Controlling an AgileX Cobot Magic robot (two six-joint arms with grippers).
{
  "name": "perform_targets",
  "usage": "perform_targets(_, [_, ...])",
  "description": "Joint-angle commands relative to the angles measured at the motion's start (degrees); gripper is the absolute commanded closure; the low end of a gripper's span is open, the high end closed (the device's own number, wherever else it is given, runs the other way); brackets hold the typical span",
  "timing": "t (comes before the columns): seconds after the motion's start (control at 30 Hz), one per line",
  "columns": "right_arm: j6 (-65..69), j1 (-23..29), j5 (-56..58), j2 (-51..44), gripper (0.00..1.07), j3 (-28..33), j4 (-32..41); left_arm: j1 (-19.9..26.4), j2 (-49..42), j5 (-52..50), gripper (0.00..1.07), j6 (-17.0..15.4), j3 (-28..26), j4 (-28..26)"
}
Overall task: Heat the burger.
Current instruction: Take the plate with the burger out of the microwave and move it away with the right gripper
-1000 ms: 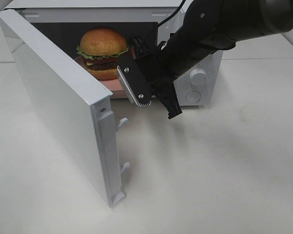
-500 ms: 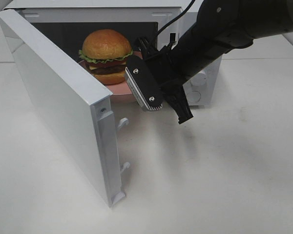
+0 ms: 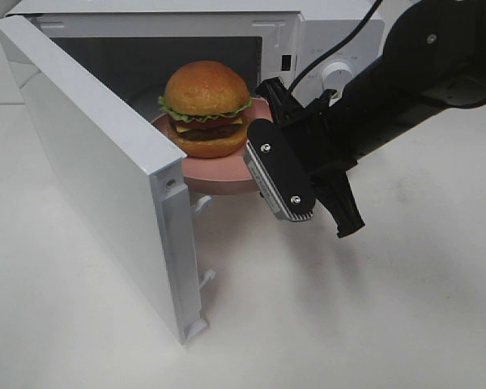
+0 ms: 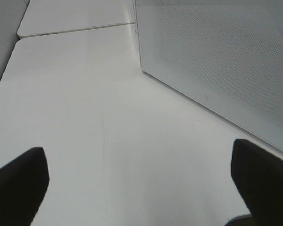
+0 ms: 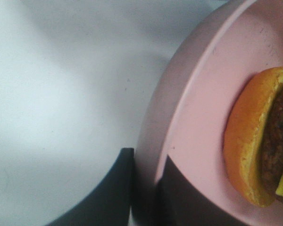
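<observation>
At the microwave (image 3: pixel 324 49) mouth, the right gripper (image 5: pixel 144 188), clamped on the pink plate (image 3: pixel 227 174) rim, has drawn the burger (image 3: pixel 207 108) outward from inside; heating apparently over. Left gripper (image 4: pixel 137 183) gapes empty.

The right gripper (image 5: pixel 144 188) has drawn back out of the microwave (image 3: pixel 324 36), its fingers (image 5: pixel 111 193) pinching the pink plate (image 3: pixel 227 170) rim; the burger (image 3: pixel 206 109) has ridden on the plate to the microwave mouth.
</observation>
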Motion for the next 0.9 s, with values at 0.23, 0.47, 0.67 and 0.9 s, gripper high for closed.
perform_targets(0.23, [0.34, -0.34, -6.07, -7.85, 1.07, 6.19, -1.6, 0.11, -0.23, 0.17, 0.09, -0.29, 0.06, -0.23])
perform_targets(0.47, [4.13, -0.34, -5.9, -12.95, 1.07, 10.49, -4.64, 0.11, -0.23, 0.17, 0.09, -0.29, 0.06, -0.23])
perform_targets(0.67, [9.0, -0.34, -5.27, -19.02, 1.07, 15.13, -8.08, 0.11, -0.23, 0.17, 0.09, -0.29, 0.06, -0.23])
perform_targets(0.9, [12.26, -0.34, -4.41, -25.38, 1.07, 18.85, -9.91, 0.11, -0.23, 0.17, 0.09, -0.29, 0.06, -0.23])
